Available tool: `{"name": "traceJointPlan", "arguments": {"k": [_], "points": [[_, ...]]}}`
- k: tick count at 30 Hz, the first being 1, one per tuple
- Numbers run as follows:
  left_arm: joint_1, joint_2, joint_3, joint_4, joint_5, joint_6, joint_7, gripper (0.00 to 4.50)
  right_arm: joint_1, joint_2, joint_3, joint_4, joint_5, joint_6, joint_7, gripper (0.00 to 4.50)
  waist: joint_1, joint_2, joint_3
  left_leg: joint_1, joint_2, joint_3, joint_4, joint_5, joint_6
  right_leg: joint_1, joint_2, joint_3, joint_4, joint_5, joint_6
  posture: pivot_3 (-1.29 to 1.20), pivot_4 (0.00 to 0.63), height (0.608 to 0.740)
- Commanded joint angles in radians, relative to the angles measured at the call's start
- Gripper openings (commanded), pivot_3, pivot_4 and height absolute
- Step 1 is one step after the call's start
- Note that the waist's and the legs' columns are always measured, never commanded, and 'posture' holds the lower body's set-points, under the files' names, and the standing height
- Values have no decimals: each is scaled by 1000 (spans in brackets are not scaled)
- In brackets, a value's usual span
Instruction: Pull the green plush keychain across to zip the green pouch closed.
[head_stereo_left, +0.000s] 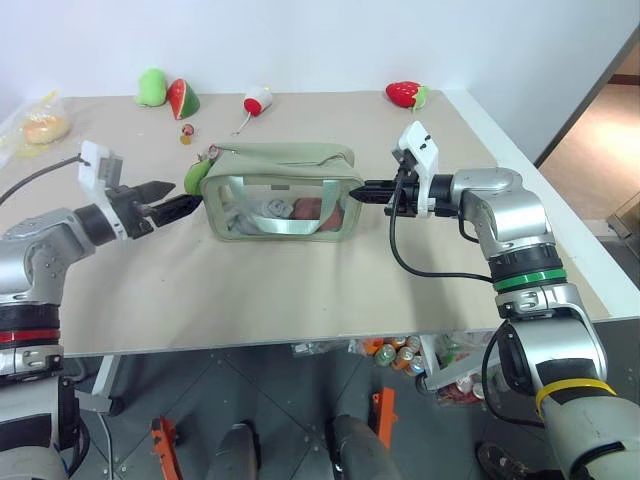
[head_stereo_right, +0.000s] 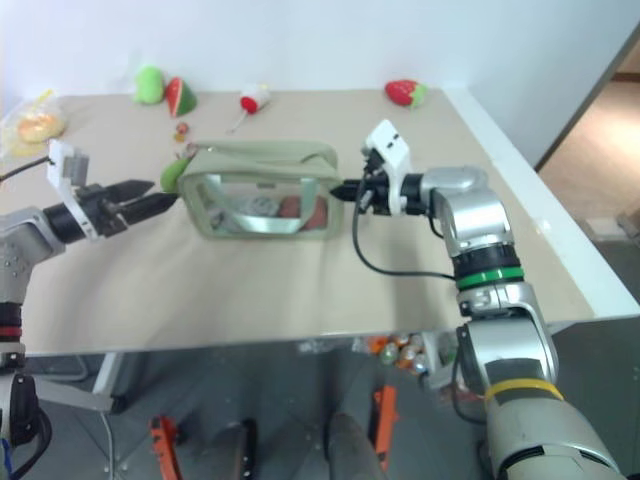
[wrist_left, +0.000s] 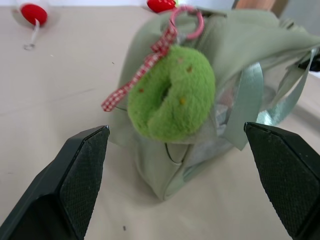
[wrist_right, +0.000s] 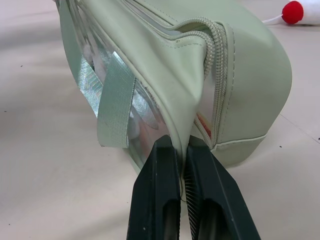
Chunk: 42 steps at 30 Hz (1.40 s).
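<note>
Boxy pouch pinched at one end, fuzzy keychain at the other.
Right gripper (wrist_right: 182, 150) pinches the green pouch (head_stereo_left: 280, 190) by its end edge; left gripper (wrist_left: 177, 145) is spread before the rounded green plush keychain (wrist_left: 172, 97).

A beige tabletop (head_stereo_left: 300, 290) carries everything. Near its middle stands the green pouch (head_stereo_left: 283, 190), upright on its base, the largest thing there. Along the far edge lie a loose green plush toy (head_stereo_left: 151, 87) touching a watermelon-slice toy (head_stereo_left: 183, 97), a red-and-white toy (head_stereo_left: 258, 101) with a trailing cord, and a strawberry toy (head_stereo_left: 404, 94) (well apart from the rest). At the far left corner sits a clear bag (head_stereo_left: 38, 124) with something orange inside; a small bead-like object (head_stereo_left: 186, 134) lies nearer the pouch.
</note>
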Motion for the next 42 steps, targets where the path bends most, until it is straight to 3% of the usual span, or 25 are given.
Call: {"name": "traceJointPlan", "arguments": {"k": [1,2,4,13,16,27,36,42], "points": [[-55,-5,9,12,14,-37,8,4500,-6,-2,-14,-21,11,-4,-2,67,-1,0,0,0,0,0,0,0,0,0,0,0,0,0,0,0,150,739],[-65,-9,12,23,21,-44,16,4500,-4,-2,-14,-22,12,-3,-2,67,-1,0,0,0,0,0,0,0,0,0,0,0,0,0,0,0,150,739],[-87,-15,19,49,23,-54,23,3958,0,-3,-14,-29,12,0,-3,0,-1,0,0,0,0,0,0,0,0,0,0,0,0,0,0,0,150,739],[-119,-7,51,85,-2,-48,4,837,10,-6,-15,-44,17,15,-10,0,-1,0,0,0,0,0,0,0,0,0,0,0,0,0,0,0,150,739],[-104,-6,39,72,2,-48,-6,29,9,-5,-14,-42,20,16,-15,0,-1,0,0,0,0,0,0,0,0,0,0,0,0,0,0,0,150,739],[-169,-60,0,59,77,-144,85,29,11,9,-10,-42,24,16,-22,0,1,0,0,0,0,0,0,0,0,0,0,0,0,0,1,0,150,739],[-428,-151,-97,216,304,-519,221,29,17,15,-14,-49,23,20,-30,0,0,-1,0,1,0,1,1,1,-1,0,0,1,0,2,1,0,150,739],[-475,-185,-233,261,426,-700,121,29,30,7,-27,-73,27,34,-40,0,0,-1,0,0,0,1,0,1,-1,0,0,1,0,2,2,0,150,739]]}}
